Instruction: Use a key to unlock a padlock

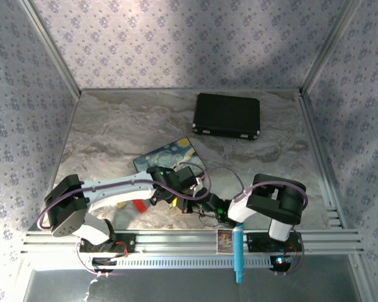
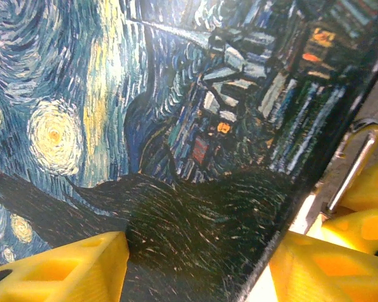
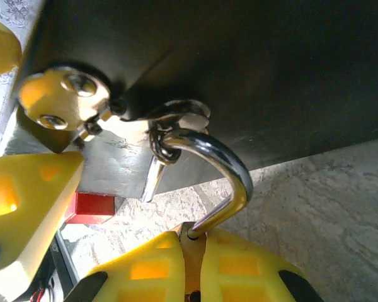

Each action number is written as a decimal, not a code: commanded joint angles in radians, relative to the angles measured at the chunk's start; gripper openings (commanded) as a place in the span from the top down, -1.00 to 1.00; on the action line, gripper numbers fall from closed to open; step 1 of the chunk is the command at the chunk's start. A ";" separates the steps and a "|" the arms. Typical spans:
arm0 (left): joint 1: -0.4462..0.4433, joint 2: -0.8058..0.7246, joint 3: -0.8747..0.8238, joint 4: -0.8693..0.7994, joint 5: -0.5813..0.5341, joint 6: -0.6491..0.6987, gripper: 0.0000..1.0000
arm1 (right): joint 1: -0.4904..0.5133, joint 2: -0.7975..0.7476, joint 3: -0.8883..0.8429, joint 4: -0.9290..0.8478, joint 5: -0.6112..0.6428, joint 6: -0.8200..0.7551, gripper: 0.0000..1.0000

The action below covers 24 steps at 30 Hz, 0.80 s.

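The padlock hangs at the front of the painted box, near the near edge of the tabletop. Its silver shackle is threaded through the box's metal hasp, beside a brass plate with two screws. Only one leg of the shackle runs down into the body, so the lock looks open.

The right tool is clamped on the padlock. Its yellow fingers are pressed together on the thin brass body, and only a sliver of brass shows between them.

The left tool straddles the edge of the painted box, one yellow finger on either side and the jaws apart. Whether it is pressing on the box or merely bracketing it cannot be told.

The thin silvery strip dangling just beside the shackle, under the hasp, is part of the box's metal latch, not the key. Neither tool holds it. A red block lies on the tabletop below the box.

By these views the task is at a late stage. The lock is steadied and the box is being braced; the key has been turned, and the shackle has sprung. Nearly all of the real work is done: at most, taking the open padlock off the hasp is left.
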 commanded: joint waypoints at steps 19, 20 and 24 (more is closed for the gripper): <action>0.000 0.045 -0.021 -0.032 0.016 -0.013 -0.12 | -0.126 -0.079 -0.029 0.018 -0.029 0.010 1.00; 0.000 0.050 -0.018 -0.035 0.013 -0.017 -0.11 | -0.130 -0.081 -0.026 0.007 -0.035 0.007 1.00; 0.000 0.053 -0.019 -0.034 0.004 -0.017 -0.11 | -0.144 -0.083 -0.026 -0.017 -0.054 0.008 1.00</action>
